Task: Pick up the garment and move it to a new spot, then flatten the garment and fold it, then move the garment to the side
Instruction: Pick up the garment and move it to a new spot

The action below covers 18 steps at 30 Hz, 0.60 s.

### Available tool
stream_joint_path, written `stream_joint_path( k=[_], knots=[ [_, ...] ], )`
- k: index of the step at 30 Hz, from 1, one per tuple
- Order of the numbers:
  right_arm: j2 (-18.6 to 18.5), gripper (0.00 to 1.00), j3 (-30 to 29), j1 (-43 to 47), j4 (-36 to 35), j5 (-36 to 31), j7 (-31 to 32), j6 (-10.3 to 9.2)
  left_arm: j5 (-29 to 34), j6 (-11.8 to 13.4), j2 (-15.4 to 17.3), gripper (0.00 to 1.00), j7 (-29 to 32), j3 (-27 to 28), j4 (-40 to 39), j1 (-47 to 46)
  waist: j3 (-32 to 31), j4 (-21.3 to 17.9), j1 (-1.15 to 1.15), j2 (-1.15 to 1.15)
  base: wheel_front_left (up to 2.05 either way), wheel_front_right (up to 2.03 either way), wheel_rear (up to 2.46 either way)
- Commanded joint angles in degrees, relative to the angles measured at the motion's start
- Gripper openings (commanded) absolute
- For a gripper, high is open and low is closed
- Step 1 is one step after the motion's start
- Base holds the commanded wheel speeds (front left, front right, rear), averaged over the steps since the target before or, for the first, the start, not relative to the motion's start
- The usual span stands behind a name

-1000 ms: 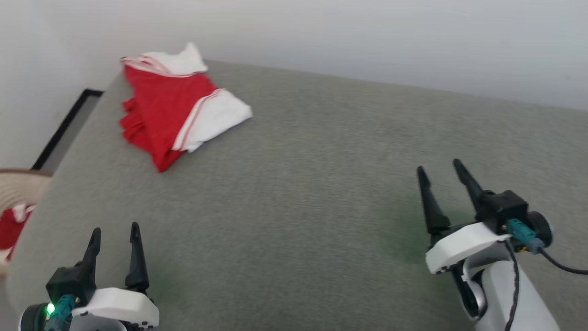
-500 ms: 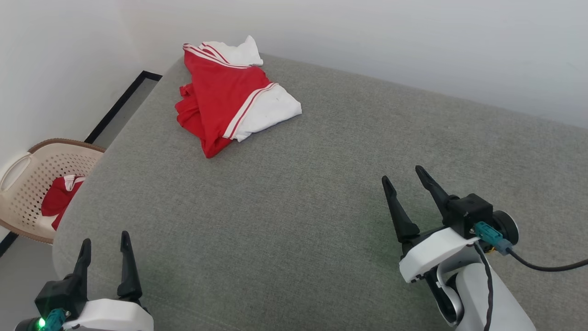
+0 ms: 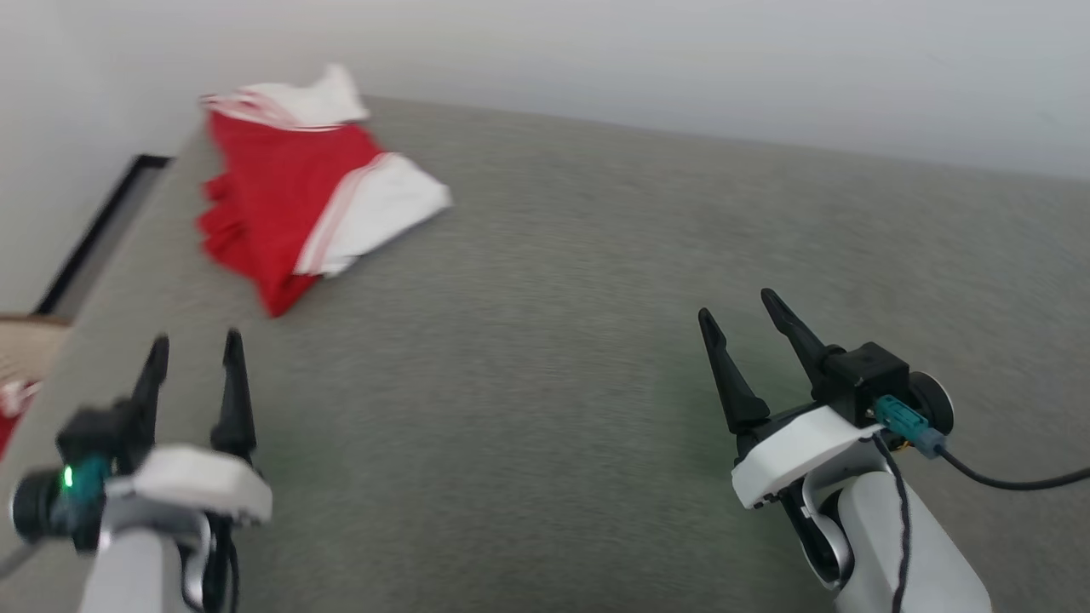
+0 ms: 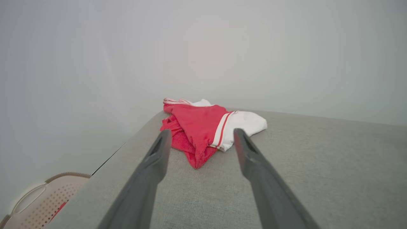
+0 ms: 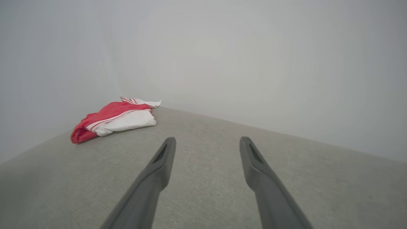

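— Where's the T-shirt (image 3: 289,213)?
— Crumpled at the upper left of the frame, on the grey bench (image 3: 553,383), by its far corner.
— And you?
— My left gripper (image 3: 196,339), lower left, and right gripper (image 3: 737,305), lower right, both gape empty, well apart from it.

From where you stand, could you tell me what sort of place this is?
Probably an indoor laundry-folding corner: a grey fabric-covered surface against a plain white wall, a red-and-white shirt lying crumpled on it, and a perforated basket beside it.
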Motion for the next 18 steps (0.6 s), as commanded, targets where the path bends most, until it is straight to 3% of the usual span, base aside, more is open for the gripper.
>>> stream_joint_path(
  k=[1, 5, 6, 9, 12, 18],
  knots=[
    [0.0, 1.00, 0.1, -0.3, -0.1, 0.0, -0.3, -0.02, -0.7, -0.2, 0.4, 1.00, 0.0, -0.2, 0.5, -1.3, 2.0, -3.9, 0.00, 0.00, 0.00, 0.00, 0.00],
    [0.3, 1.00, -0.3, -0.5, -0.6, -0.1, -0.3, -0.02, -6.8, -0.2, 6.8, 1.00, 0.0, -4.8, 9.0, -9.4, 4.5, -9.4, 0.00, 0.00, 0.00, 0.00, 0.00],
    [0.5, 1.00, -0.3, -0.8, -1.0, -0.3, -0.3, -0.02, -11.6, -0.2, 10.7, 1.00, 0.4, -6.1, 13.0, -13.5, 6.1, -12.2, 0.00, 0.00, 0.00, 0.00, 0.00],
    [0.8, 1.00, -0.4, -1.5, -1.8, -0.3, -0.3, -0.02, -18.1, -0.2, 17.1, 1.00, 3.4, -7.8, 18.4, -18.9, 8.5, -16.2, 0.00, 0.00, 0.00, 0.00, 0.00],
    [1.0, 1.00, -0.2, -2.0, -2.5, 0.3, -0.3, -0.02, -24.0, -0.2, 24.0, 1.00, 7.6, -9.1, 23.0, -22.7, 11.0, -20.0, 0.00, 0.00, 0.00, 0.00, 0.00],
    [1.1, 1.00, 0.4, -1.9, -3.9, 2.5, -0.3, -0.02, -35.1, -0.2, 34.7, 1.00, 19.8, -10.4, 28.9, -26.5, 13.9, -25.5, 0.00, 0.00, 0.00, 0.00, 0.00]
  ],
)
